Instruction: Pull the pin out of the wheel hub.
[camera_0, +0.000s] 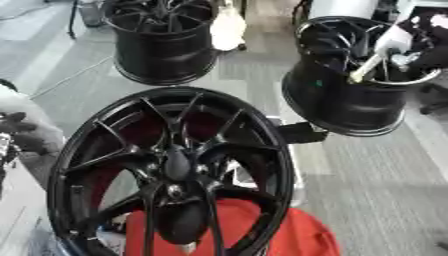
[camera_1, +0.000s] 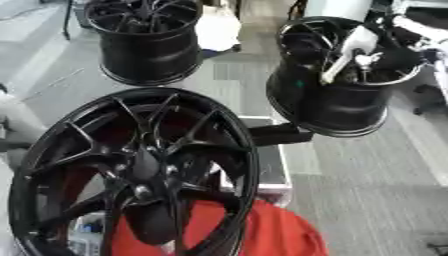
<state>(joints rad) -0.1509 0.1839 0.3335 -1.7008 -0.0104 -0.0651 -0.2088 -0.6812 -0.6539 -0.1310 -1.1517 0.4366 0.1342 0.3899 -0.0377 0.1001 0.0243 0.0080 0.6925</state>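
Note:
A black wheel hub (camera_1: 328, 100) is held up above the floor at the back right, open side up. A pale cream pin (camera_1: 337, 69) leans inside it, with its lower end near the rim and its upper end among the spokes. My right hand (camera_1: 392, 58), black with silver parts, comes in from the upper right on a white forearm and closes round the pin's upper end. My left hand (camera_0: 16, 131) shows only as dark shapes at the left edge, beside the big front wheel.
A large black multi-spoke wheel (camera_0: 171, 170) stands tilted in the foreground on a red support (camera_0: 297, 235). A third black wheel (camera_0: 162, 42) sits at the back left. Grey floor lies between the wheels and to the lower right.

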